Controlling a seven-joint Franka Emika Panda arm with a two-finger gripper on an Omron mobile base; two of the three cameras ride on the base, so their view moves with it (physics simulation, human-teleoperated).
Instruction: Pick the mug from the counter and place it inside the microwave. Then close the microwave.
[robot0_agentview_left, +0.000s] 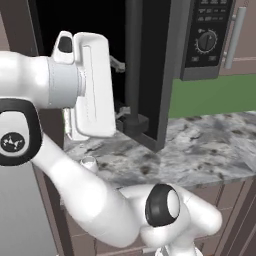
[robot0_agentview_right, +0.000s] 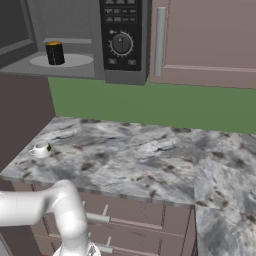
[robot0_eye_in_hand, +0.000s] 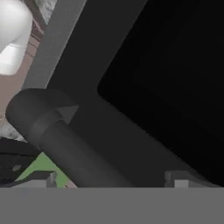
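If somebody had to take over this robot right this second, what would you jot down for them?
Gripper: open, empty, fingers either side of the door's bar handle, seen close in the hand view.
Mug: upright on the turntable inside the microwave.
Door: open, swung out over the counter.
A small white cup sits on the counter; not part of the job.
Done: mug placed inside.
Left: push the door shut, probably at the handle.

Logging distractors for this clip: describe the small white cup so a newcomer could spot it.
Start at the marbled counter and go to its left end, about midway between front and back. The white cup sits there, unlike the black mug on the microwave's turntable.
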